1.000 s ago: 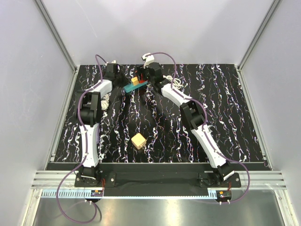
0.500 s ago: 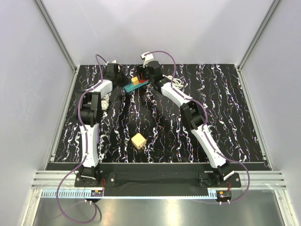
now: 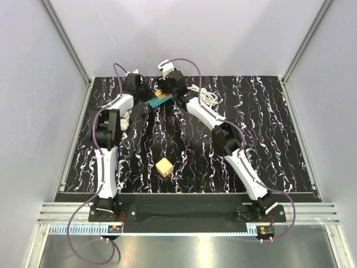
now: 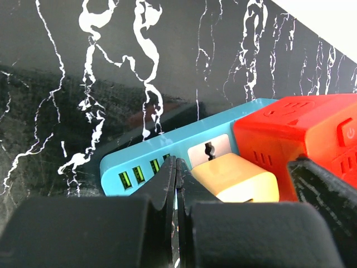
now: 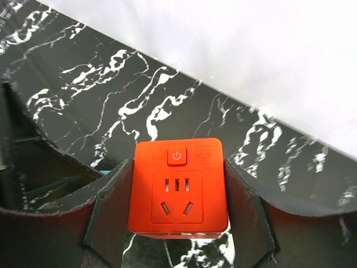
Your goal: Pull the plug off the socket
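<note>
Overhead view of a black marbled counter [image 3: 268, 139] with two arms reaching to its far edge, left of the middle. There lies the teal socket strip [image 4: 145, 167], and its white cord [image 3: 207, 97] is coiled just to the right.

My left hand [image 4: 175, 167] has its fingers pressed together with nothing between them, the tips resting on the strip's near edge beside a yellow plug [image 4: 234, 178] seated in an outlet. My right hand [image 5: 177, 181] pinches the red plug [image 5: 177, 195], a cube adapter, squarely on two opposite sides.

I judge this to be the pulling step: the grip is made and the strip is braced. I cannot tell whether the red plug's prongs are free of the strip. Next I would draw the right hand straight away from the strip's face, without twisting, while the left hand bears down. A loose yellow block [image 3: 164, 167] sits near the middle of the near edge.
</note>
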